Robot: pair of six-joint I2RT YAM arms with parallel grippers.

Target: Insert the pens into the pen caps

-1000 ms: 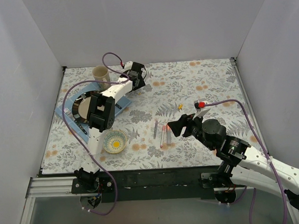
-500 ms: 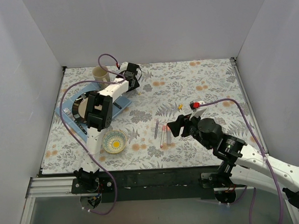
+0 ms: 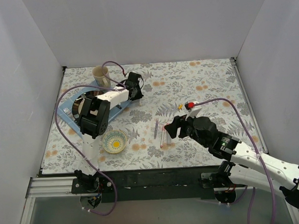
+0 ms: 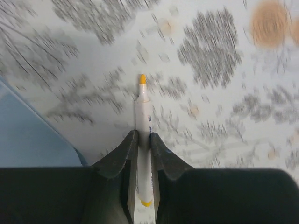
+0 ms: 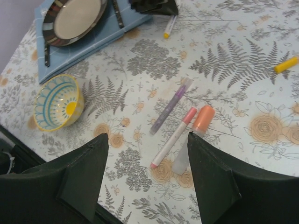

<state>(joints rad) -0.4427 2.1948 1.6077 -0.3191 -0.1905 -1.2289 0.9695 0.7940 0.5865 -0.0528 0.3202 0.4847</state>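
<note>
L gripper (image 4: pixel 142 140) is now squeezing shut on yellow pen (image 4: pixel 142 105), tip poking ahead of jaws; a sec ago it was half open. R gripper (image 5: pixel 147 140) is hanging wide open, empty, over other pens (image 5: pixel 174 136). Prob heading next for yellow cap (image 5: pixel 285 64), off to R gripper's right.

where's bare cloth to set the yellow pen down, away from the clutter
Bare cloth: the far right quarter, between the yellow cap and the right wall, and the far strip beyond the three pens. Crowded: the centre around those pens, and the left side, with blue mat, cup and bowl.
</note>
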